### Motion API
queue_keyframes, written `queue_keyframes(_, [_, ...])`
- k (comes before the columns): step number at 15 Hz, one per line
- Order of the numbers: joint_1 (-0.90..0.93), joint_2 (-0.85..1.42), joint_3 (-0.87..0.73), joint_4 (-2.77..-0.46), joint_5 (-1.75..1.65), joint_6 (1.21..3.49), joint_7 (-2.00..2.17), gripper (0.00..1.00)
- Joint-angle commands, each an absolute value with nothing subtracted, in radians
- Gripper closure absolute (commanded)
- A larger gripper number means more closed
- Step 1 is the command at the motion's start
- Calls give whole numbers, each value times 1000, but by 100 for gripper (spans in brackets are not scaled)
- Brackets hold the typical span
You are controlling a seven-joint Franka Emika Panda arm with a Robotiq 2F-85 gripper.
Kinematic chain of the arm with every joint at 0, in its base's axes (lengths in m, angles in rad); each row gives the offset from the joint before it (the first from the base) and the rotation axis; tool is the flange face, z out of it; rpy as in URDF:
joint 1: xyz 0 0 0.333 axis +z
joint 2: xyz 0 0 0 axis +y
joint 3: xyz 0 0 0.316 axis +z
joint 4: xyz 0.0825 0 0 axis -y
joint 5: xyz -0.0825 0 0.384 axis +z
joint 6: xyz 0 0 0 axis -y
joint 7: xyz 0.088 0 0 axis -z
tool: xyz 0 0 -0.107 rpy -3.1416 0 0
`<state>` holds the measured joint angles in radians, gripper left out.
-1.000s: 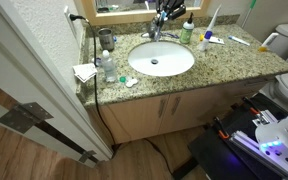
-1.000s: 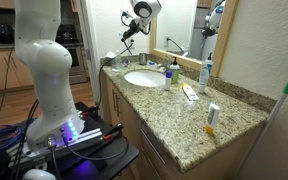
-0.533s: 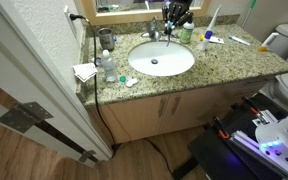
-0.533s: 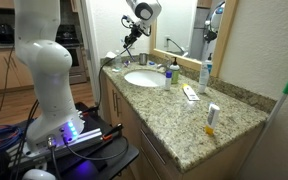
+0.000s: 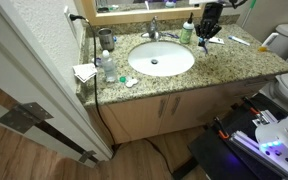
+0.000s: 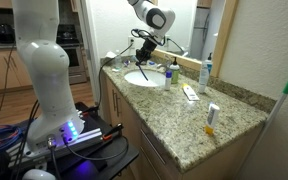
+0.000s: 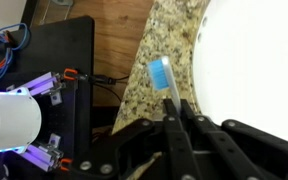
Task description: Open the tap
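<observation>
Two dark fingers (image 7: pixel 170 128) of the tool (image 7: pixel 175 104) pressed together above speckled granite counter (image 7: pixel 169 30) and smooth white basin (image 7: pixel 254 60). Curved chrome tap (image 5: pixel 154 33) plain in an exterior view, not from the wrist.

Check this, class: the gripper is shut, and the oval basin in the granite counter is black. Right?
No: the basin is white, not black, as both exterior views show. It is oval, in the granite counter, and the gripper is shut.
</observation>
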<state>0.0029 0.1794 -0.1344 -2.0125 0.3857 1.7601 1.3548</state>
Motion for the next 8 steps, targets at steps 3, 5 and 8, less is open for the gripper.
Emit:
queue_keyframes(3, [-33, 155, -130, -2043, 356, 1772, 1392, 91])
queue_keyframes(5, [-24, 203, -138, -2046, 296, 1833, 1487, 98])
queue_keyframes(8, [-39, 249, -167, -2070, 216, 1896, 1612, 98])
